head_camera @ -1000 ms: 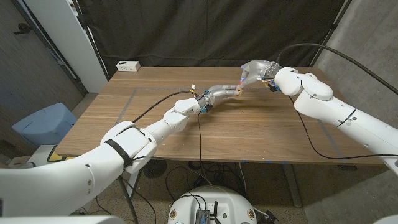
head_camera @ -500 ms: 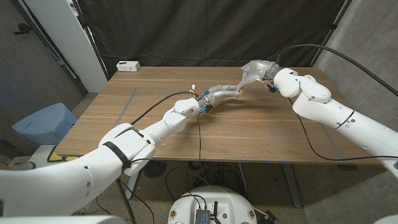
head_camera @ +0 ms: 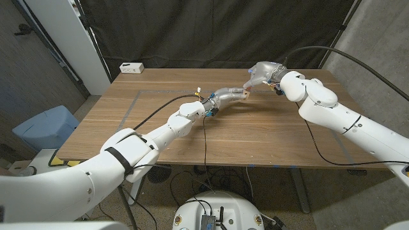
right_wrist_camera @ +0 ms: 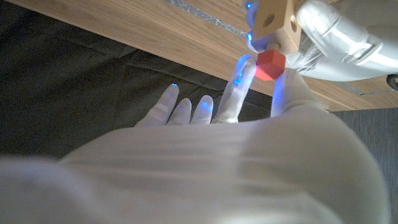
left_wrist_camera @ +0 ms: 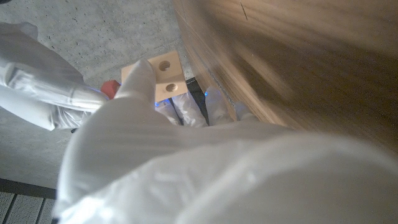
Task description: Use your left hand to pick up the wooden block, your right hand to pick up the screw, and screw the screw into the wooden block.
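**Block and screw meet between the two hands above the counter**

The left hand (head_camera: 228, 96) is clamped on the wooden block (head_camera: 244, 94), which sticks out past its fingertips toward the right hand (head_camera: 259, 71). In the left wrist view the block (left_wrist_camera: 163, 76) is a pale piece with two round holes in the face that shows, gripped against a covered finger of the left hand (left_wrist_camera: 134, 118); the other fingers of this hand reach up beside it.

The right hand is closed on the screw (right_wrist_camera: 270, 65), whose red faceted head is pinched between the thumb and one finger. In the right wrist view the red head sits just off the end of the block (right_wrist_camera: 275, 20), a short bit of the screw's shaft showing between them, while the remaining fingers of the right hand (right_wrist_camera: 249, 109) are spread apart to the side, clear of the screw. From the left wrist view a bit of the red head (left_wrist_camera: 111, 88) shows just beyond the block, next to the white arm of the other side.

In the head view both hands are held up over the far middle part of the wooden counter (head_camera: 160, 131), fingertips close together with the block between them. Well away from the left hand, at the counter's far corner on that side, lies a small white box (head_camera: 131, 67).
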Robot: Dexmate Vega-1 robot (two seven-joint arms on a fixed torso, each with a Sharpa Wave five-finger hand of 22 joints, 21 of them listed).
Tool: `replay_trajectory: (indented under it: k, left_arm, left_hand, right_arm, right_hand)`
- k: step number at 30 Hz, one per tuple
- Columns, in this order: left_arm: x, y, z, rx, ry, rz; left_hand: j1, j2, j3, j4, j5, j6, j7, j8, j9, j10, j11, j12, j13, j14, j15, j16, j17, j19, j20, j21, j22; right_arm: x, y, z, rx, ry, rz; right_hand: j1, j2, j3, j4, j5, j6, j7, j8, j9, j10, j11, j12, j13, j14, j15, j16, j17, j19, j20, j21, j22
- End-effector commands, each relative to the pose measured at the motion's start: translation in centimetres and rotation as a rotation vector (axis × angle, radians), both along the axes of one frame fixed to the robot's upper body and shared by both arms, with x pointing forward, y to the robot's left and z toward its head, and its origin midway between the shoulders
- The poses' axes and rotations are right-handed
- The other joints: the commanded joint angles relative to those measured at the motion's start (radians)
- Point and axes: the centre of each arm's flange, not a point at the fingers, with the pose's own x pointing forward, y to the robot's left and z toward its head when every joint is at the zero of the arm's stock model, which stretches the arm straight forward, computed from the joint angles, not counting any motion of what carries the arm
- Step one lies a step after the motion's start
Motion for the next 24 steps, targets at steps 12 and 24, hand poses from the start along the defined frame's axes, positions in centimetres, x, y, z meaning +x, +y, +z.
replay_trajectory:
  k: [12,24]
  left_arm:
    - [0.26,0.23,-0.25,-0.007,0.012,0.007]
    - [0.47,0.15,-0.12,-0.006,0.014,0.006]
  left_hand:
    - [0.008,0.014,0.009,-0.001,0.004,0.006,0.003,0.006,0.006,-0.004,0.000,0.005,0.001,0.005,-0.069,0.003,0.003,0.006,0.000,0.006,0.003]
    - [0.010,0.015,0.010,0.000,0.005,0.007,0.004,0.007,0.006,-0.004,0.000,0.005,0.001,0.005,-0.069,0.003,0.003,0.007,-0.002,0.005,0.003]
  right_arm:
    - [0.86,0.55,-0.38,0.036,-0.017,-0.028]
    - [0.49,0.34,-0.11,0.058,-0.013,-0.038]
  right_hand:
    - [-0.065,0.001,-0.025,0.013,-0.001,0.117,0.022,0.001,-0.008,0.080,0.004,0.008,-0.001,0.063,-0.035,0.015,-0.001,0.041,-0.008,0.002,0.004]
    - [-0.165,-0.024,-0.070,0.038,-0.004,0.091,0.041,-0.042,-0.007,0.082,0.031,-0.011,-0.001,0.057,-0.009,0.001,0.002,0.029,0.016,-0.009,0.005]
